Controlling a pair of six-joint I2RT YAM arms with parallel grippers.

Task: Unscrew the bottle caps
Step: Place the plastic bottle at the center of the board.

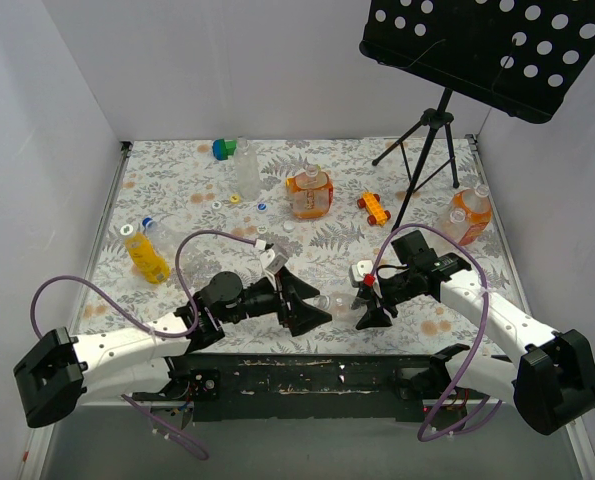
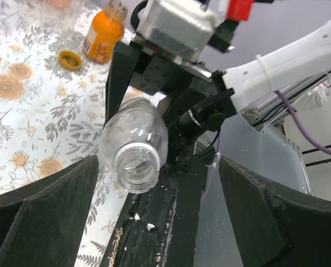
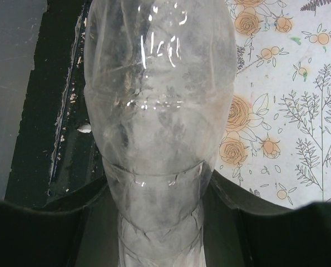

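My right gripper (image 1: 369, 303) is shut on a colourless bottle (image 1: 337, 299) and holds it sideways over the table's near edge, neck pointing left. In the right wrist view the bottle's body (image 3: 159, 111) fills the space between the fingers of the gripper (image 3: 159, 228). In the left wrist view the bottle's mouth (image 2: 135, 164) is open, with no cap on it. My left gripper (image 1: 315, 303) is open and empty, its fingers spread wide around the neck without touching it; it also shows in the left wrist view (image 2: 159, 222). Small loose caps (image 1: 262, 208) lie mid-table.
A yellow-liquid bottle (image 1: 147, 258) and a blue-capped clear one (image 1: 159, 232) lie at the left. A tall clear bottle (image 1: 247, 170), a squat orange bottle (image 1: 309, 195), a green-and-blue block (image 1: 224, 149) and an orange toy car (image 1: 373, 208) are behind. An orange bottle (image 1: 467, 215) stands by the music-stand tripod (image 1: 427, 140).
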